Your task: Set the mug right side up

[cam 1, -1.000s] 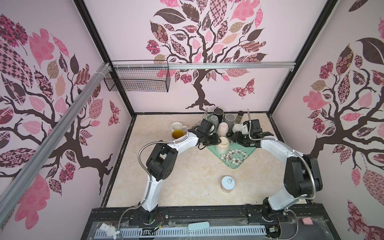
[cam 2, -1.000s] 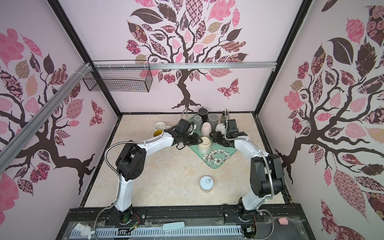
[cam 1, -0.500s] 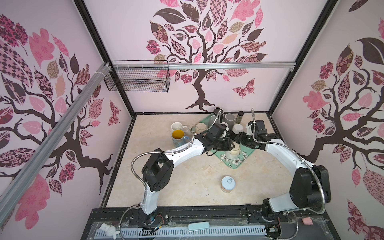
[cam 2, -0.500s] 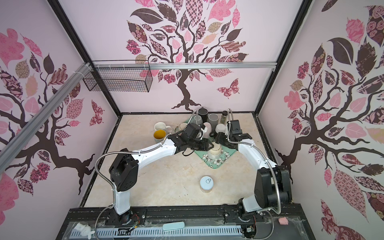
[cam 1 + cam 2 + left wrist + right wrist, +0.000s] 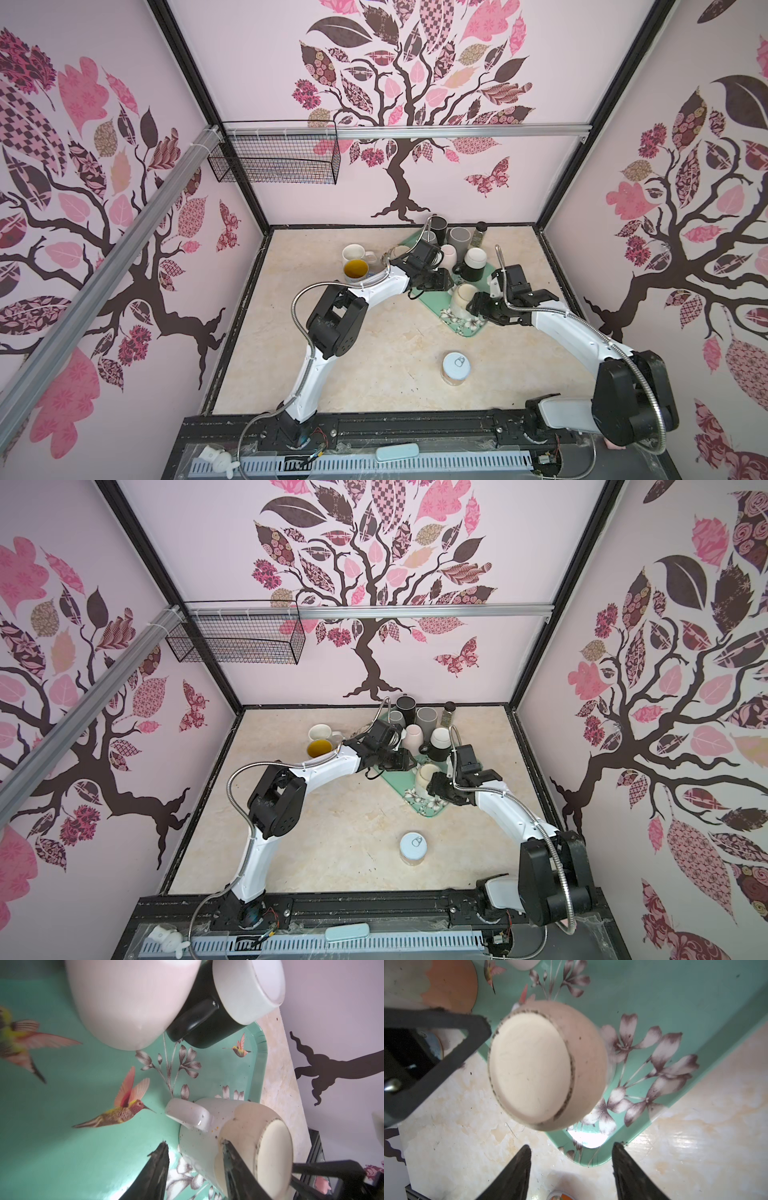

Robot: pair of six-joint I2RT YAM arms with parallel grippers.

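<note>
**Cream mug, base up, on tray**

In a top view: your mug stands inverted on the teal tray, between the left gripper and the right gripper. Off the tray: 1 white mug, empty; 1 blue mug with a yellow inside; 1 can, lid on.

Left wrist: gripper part-spread, 1 finger across the mug's wall, 1 beside it; you cannot tell whether it grips.

Right wrist: jaws apart, holding nothing; the mug's base lies just beyond the tips.
</note>
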